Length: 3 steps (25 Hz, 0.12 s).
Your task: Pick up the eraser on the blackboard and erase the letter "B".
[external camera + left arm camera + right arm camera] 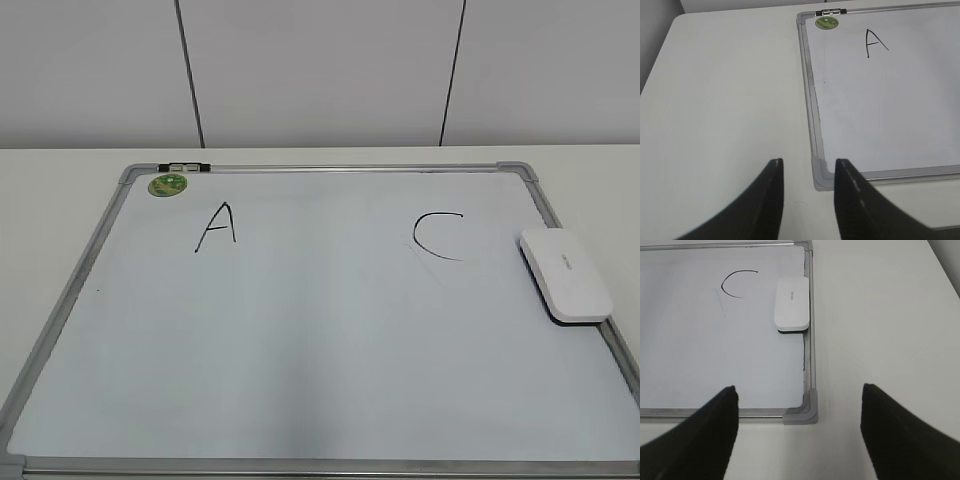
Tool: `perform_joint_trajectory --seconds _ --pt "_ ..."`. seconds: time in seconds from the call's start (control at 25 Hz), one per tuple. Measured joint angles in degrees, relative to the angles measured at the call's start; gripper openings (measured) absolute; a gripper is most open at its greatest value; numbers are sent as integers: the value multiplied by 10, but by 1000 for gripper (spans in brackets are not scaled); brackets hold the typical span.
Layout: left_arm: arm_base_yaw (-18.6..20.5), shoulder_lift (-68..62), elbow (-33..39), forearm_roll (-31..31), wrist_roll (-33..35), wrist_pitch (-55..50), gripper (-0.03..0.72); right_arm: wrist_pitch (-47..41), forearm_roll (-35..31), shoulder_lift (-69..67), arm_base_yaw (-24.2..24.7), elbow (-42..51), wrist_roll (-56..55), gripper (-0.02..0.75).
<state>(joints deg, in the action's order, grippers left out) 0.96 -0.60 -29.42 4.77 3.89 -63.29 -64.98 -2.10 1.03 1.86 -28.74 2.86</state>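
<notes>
Eraser (pixel 565 273): lies on blackboard (pixel 300 370), right edge, beside "C" (pixel 438 235).
Letter "B": none visible between "A" (pixel 217 227) and "C"; apparently erased.
Left gripper (pixel 807 172): narrowly parted, empty.
Right gripper (pixel 799 397): wide apart, empty.

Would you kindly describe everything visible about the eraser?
The eraser is a smooth white rounded-rectangular block, plastic by its look, with small grey lettering on top and a dark underside. It lies flat on the board, against the right frame, just right of the "C". Neither gripper touches it.
</notes>
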Motion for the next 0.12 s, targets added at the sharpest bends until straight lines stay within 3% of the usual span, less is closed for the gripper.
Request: perform_joint_trajectory --seconds 0.12 --pt "0 0 0 0 0 0 241 0 0 0 0 0 0 586"
